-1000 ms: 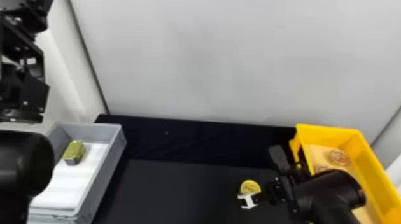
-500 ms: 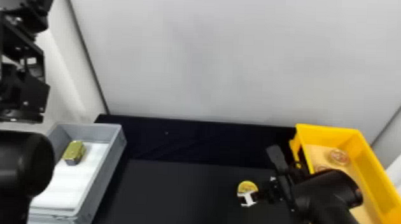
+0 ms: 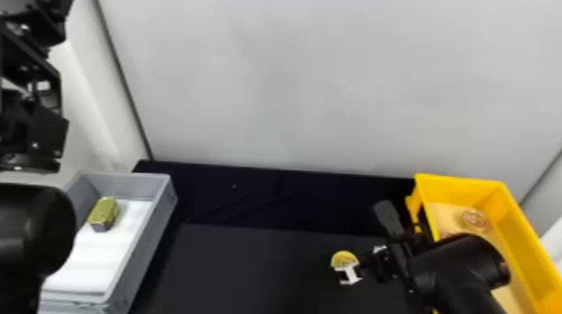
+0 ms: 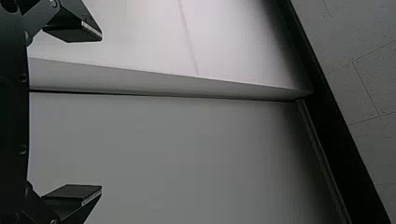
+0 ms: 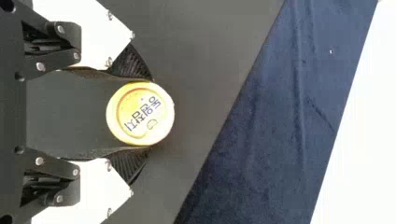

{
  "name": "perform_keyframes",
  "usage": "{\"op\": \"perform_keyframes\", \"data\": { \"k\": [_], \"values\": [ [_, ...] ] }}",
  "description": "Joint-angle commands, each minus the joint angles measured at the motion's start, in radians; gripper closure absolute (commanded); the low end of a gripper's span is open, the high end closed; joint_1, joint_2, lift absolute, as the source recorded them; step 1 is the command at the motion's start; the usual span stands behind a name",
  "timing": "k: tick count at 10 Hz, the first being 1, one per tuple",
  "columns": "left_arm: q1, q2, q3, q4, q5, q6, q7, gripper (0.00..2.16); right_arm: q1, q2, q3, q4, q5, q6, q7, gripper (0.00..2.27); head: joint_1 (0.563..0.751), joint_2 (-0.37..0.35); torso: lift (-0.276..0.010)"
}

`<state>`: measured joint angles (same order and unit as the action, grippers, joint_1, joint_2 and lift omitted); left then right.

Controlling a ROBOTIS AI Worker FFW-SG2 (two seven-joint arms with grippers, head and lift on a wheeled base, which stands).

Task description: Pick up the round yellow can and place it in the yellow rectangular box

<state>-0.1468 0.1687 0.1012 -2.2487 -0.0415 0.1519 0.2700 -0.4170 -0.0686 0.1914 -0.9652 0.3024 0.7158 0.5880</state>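
Right claw (image 5: 150, 113): holding round yellow can (image 5: 140, 114) near fingertips. Risks: slip from shallow grip; knock against yellow box (image 3: 462, 192) from low carry.

Dark lettering (image 5: 145, 110), seemingly Korean, marks the end of the round yellow can (image 5: 115, 122).

1 gray bin (image 3: 153, 234) at left, white lining (image 3: 107, 260); 1 gold-topped block (image 3: 104, 211) on the lining (toward the far end). Black desk (image 3: 245, 273), dark cloth (image 3: 265, 200) behind, then pale panel (image 3: 296, 79). 1 round reddish item (image 3: 475, 219), far right.
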Motion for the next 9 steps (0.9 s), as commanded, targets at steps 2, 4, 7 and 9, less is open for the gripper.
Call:
{"op": "perform_keyframes", "data": {
  "k": [2,4,7,9],
  "values": [
    [0.003,0.002,0.003,0.000,0.000,0.000,0.000,0.13,0.001,0.003,0.005,-0.001,-0.002,-0.005,0.003,0.59,0.663,0.054,0.000],
    [0.007,0.008,0.009,-0.005,0.000,0.000,0.000,0.13,0.021,0.001,0.002,-0.082,-0.002,0.030,0.015,0.59,0.663,0.054,0.000],
    [0.013,0.014,0.015,-0.009,0.000,0.006,0.000,0.13,0.029,-0.031,-0.059,-0.270,0.000,0.090,0.011,0.59,0.663,0.054,0.000],
    [0.012,0.017,0.014,-0.012,0.000,0.015,-0.001,0.13,0.011,-0.073,-0.113,-0.402,0.008,0.127,-0.009,0.59,0.663,0.054,0.000]
  ]
}}
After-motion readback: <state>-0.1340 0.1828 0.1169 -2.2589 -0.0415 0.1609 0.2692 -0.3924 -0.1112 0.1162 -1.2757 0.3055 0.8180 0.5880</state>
